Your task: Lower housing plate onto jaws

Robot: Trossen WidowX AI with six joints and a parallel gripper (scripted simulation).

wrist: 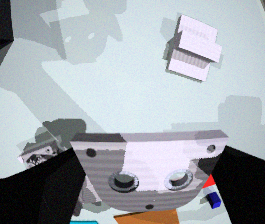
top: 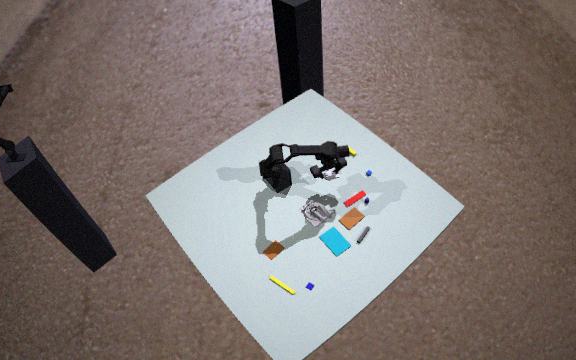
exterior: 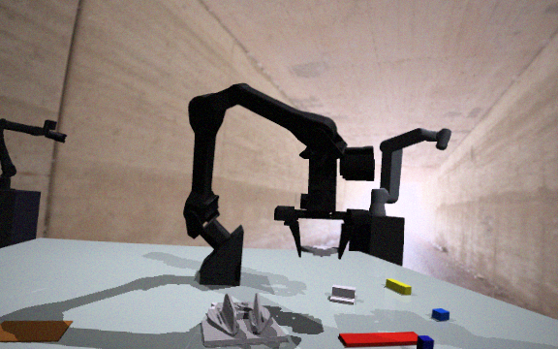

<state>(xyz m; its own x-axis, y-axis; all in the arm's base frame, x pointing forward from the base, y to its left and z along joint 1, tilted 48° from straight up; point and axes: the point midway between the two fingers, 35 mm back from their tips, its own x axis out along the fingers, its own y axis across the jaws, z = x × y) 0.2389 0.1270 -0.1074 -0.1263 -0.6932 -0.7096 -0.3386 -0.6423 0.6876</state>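
Observation:
The grey housing plate, with two large ringed holes and small holes near its edge, is held by its ends between the fingers of my gripper. It looks about level, high above the table. The grey base stands on the table, lower and to the left of my gripper in the exterior view. Two pointed jaws stand upright on it, side by side. In the wrist view the plate and a finger hide part of the base.
A pale stepped stand is near and below my gripper. Around lie a red bar, a yellow block, blue cubes, orange sheets and a cyan sheet.

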